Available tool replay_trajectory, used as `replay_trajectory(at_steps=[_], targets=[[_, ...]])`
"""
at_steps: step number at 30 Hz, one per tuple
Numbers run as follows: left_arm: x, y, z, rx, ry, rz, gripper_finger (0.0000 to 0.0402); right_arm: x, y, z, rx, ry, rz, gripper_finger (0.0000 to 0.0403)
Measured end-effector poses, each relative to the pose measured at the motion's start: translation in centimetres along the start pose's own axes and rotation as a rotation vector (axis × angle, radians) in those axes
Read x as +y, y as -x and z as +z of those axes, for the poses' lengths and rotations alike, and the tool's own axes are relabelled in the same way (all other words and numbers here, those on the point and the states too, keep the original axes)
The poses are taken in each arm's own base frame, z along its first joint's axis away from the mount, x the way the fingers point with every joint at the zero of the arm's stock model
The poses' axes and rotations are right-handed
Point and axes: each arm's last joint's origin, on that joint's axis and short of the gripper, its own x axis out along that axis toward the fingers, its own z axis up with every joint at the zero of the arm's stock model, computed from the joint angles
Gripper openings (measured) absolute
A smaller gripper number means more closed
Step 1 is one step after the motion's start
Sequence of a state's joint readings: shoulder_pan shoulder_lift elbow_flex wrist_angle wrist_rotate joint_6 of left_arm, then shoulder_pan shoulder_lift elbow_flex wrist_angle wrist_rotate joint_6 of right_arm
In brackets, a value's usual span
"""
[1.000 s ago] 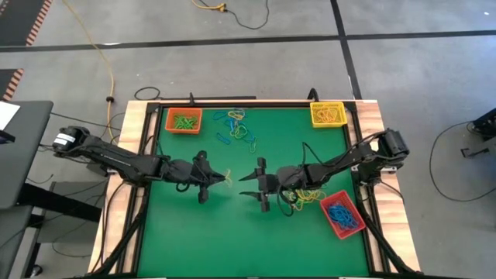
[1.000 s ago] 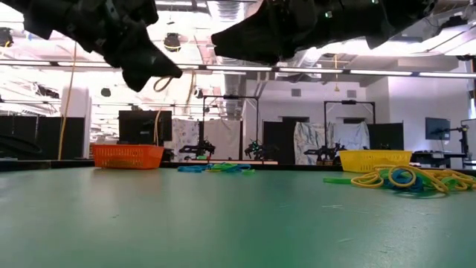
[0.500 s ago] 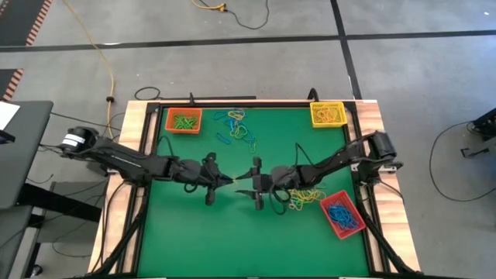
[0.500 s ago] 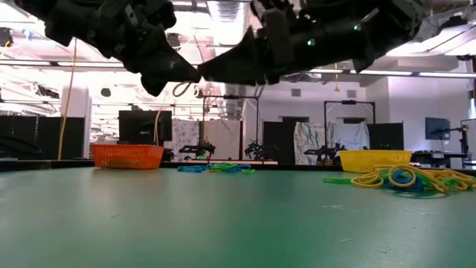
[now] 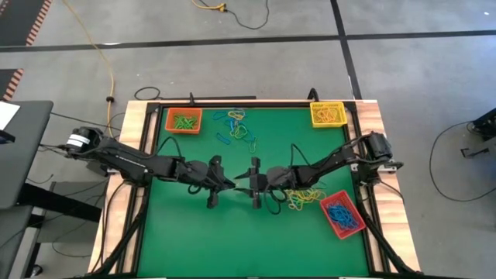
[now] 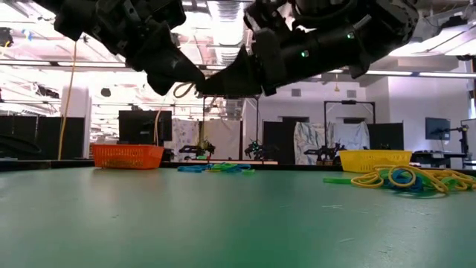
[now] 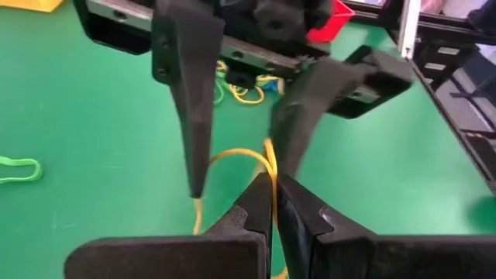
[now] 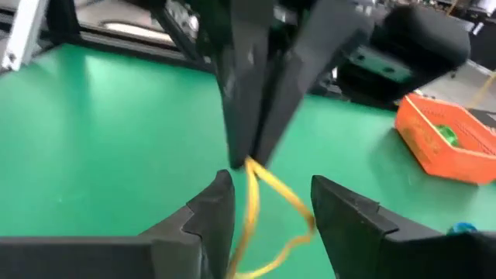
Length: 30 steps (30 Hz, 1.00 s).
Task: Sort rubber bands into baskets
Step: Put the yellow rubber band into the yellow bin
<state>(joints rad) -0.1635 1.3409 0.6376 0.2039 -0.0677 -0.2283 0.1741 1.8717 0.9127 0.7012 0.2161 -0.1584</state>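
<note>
My left gripper (image 7: 273,180) is shut on a yellow rubber band (image 7: 236,155) in the air over the middle of the table (image 5: 194,232). My right gripper (image 8: 271,186) faces it from the table's right. It is open, with one finger on either side of the band's loop (image 8: 254,194). In the high view the two grippers meet tip to tip (image 5: 240,184). The orange basket (image 5: 184,120) stands at the far left, the yellow basket (image 5: 327,114) at the far right and the red basket (image 5: 342,214) at the near right. My left gripper pinches the yellow band (image 7: 270,161) between its two fingertips. The fingers come from the table's left, slanting a little downward. The band is lifted clear of the table, and its loop sticks out past the fingertips toward my right gripper. My right gripper: whether a finger touches the loop, I cannot tell.
Loose rubber bands lie in a heap (image 5: 236,128) near the far edge and in a second heap (image 5: 304,198) beside the red basket. Green bands lie in the orange basket and blue ones in the red basket. Black rails (image 5: 364,201) frame the table.
My left gripper has carried the yellow band toward the table's right. My right gripper has sunk and gone toward the left gripper, so its fingers now stand around the band's loop.
</note>
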Motion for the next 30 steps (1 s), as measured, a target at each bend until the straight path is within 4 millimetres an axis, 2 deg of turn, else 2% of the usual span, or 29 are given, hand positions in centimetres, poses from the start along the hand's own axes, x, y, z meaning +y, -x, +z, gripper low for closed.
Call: replay_trajectory(at_steps=[6,18,24,30], targets=[[-0.03,0.00,-0.06,0.007,0.000,-0.011,0.0000,-0.03,0.01,-0.17,0.019,0.005,-0.014,0.0146],[-0.02,0.01,-0.09,0.008,0.002,-0.010,0.0000,0.04,0.02,-0.20,0.023,0.039,-0.012,0.0017],[-0.11,0.03,-0.18,0.014,-0.003,-0.007,0.0006,-0.02,0.03,-0.20,0.026,0.039,-0.030,0.0016],[-0.72,0.11,-0.60,0.026,-0.049,0.052,0.0068,-0.28,0.03,-0.36,0.051,0.043,-0.105,0.0015]])
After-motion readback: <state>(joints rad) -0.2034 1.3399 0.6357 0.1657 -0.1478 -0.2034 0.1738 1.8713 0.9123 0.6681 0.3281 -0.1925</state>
